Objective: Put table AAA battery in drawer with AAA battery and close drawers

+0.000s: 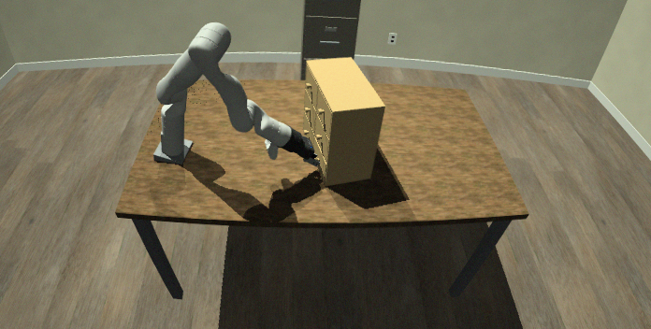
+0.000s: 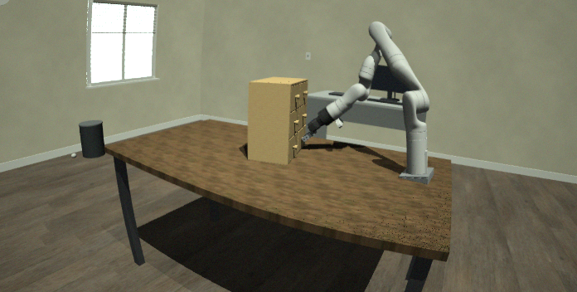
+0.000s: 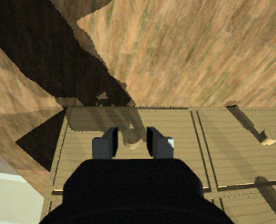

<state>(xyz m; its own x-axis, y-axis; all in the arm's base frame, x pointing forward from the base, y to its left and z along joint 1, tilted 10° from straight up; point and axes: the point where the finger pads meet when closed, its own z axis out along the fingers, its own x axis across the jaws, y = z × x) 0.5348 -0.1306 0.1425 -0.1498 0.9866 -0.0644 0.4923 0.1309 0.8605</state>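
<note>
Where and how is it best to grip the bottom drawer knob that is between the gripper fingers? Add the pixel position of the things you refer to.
Probably by both sides of the knob [image 3: 132, 140], coming from straight in front: it is a short stub standing out from the flat drawer front [image 3: 181, 132].

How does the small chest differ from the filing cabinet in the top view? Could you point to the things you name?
The small chest [image 1: 355, 150] [image 2: 269, 124] is tan; the filing cabinet [image 1: 332, 11] is dark grey. The chest stands on the table [image 1: 444, 150] [image 2: 332, 199] [image 3: 214, 50], the cabinet behind it. The chest has small knobs [image 1: 321, 111] [image 2: 297, 122] [image 3: 267, 137], the cabinet flat bar handles [image 1: 329, 42]. Both are upright boxes with drawers.
</note>
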